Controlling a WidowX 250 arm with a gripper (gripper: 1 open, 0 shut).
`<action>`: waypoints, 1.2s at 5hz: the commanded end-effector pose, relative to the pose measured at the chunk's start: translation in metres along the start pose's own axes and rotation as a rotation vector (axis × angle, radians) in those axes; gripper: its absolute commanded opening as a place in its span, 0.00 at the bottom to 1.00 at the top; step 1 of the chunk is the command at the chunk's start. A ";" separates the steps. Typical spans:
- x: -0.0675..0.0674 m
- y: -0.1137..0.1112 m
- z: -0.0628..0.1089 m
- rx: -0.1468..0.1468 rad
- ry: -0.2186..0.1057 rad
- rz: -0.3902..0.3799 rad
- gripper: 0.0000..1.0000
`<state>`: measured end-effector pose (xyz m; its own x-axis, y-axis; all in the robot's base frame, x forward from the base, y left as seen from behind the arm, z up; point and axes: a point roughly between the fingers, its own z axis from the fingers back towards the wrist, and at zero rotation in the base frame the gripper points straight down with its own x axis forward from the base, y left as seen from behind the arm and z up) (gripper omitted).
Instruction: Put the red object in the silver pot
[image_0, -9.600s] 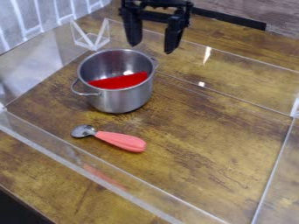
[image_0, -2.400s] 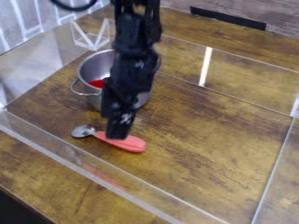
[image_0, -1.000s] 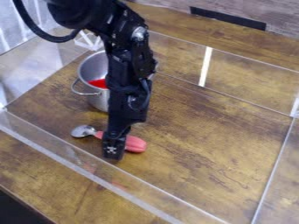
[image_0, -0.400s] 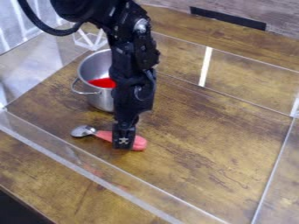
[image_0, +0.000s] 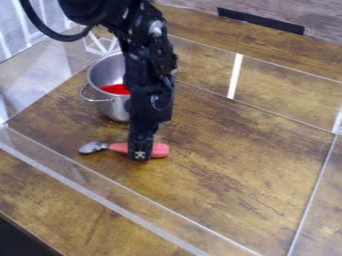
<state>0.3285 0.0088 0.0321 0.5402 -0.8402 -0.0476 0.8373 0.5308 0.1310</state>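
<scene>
The red object (image_0: 159, 151) lies on the wooden table in front of the silver pot (image_0: 104, 104), its coral-red handle pointing right and its small silver head (image_0: 91, 147) to the left. My gripper (image_0: 140, 151) reaches straight down onto the middle of the handle, its fingers closed in on either side, and red shows on both sides of them. The utensil still rests on the table. The arm hides the pot's right side. A flat red piece (image_0: 118, 90) lies inside the pot.
Clear acrylic walls (image_0: 80, 190) fence the wooden table on the front, left and right. A clear folded stand (image_0: 100, 40) sits behind the pot at the back left. Bare wood extends right of the utensil.
The gripper has come down onto the handle and its fingers have narrowed around it. The utensil has shifted slightly, its handle now lying more level.
</scene>
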 end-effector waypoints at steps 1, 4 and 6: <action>-0.003 0.022 0.013 0.053 -0.057 -0.032 0.00; 0.016 0.046 0.044 0.048 -0.060 0.029 0.00; 0.007 0.040 0.020 0.029 -0.091 -0.115 1.00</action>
<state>0.3601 0.0128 0.0447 0.4162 -0.9092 0.0081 0.9018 0.4139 0.1241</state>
